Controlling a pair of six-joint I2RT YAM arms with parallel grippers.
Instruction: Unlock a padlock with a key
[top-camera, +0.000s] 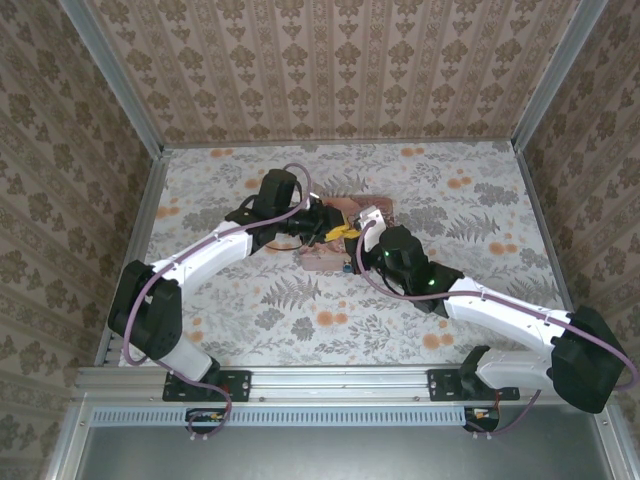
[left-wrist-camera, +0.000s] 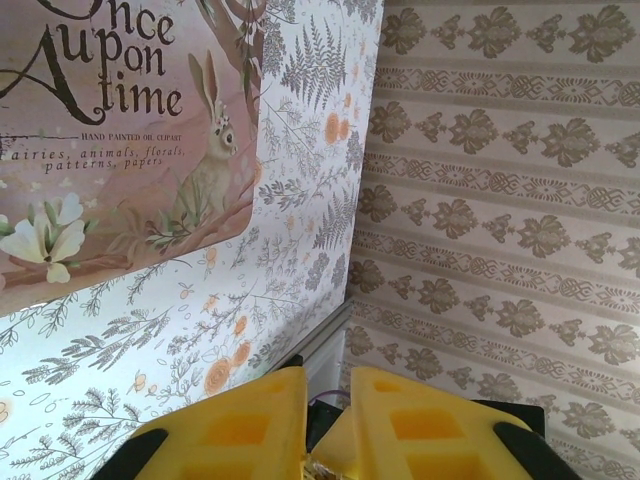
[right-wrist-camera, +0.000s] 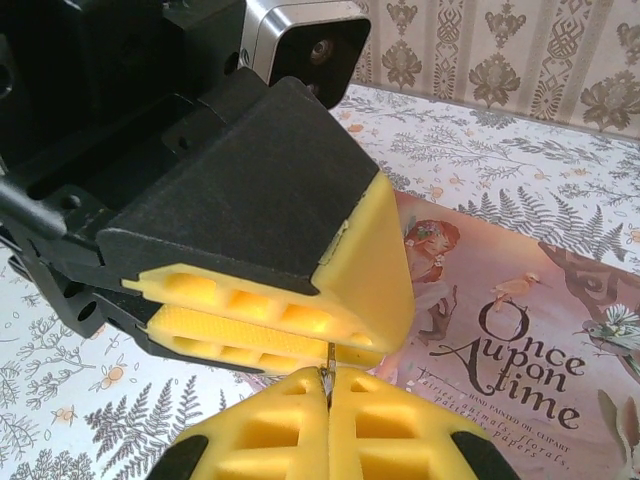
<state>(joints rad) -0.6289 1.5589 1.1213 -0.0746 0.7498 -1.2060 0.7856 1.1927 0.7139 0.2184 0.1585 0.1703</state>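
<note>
— Your right jaws pinch the key (right-wrist-camera: 327, 373), a thin sliver meeting the left pads (right-wrist-camera: 270, 335) above the pink tin (right-wrist-camera: 520, 340); your left jaws sit slightly apart.
— And the padlock?
— Hidden; probably between those pads, I judge. Keep the key straight; ease it in; twist only once seated.

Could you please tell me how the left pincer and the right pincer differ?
In the right wrist view the left pincer has its fingers stacked one over the other, while the right pincer has them side by side. The right pincer pinches a thin silvery sliver, apparently the key; the left pincer, in its own wrist view, shows a narrow gap, contents hidden. Both have yellow fingers and meet tip to tip above the pink tin.
</note>
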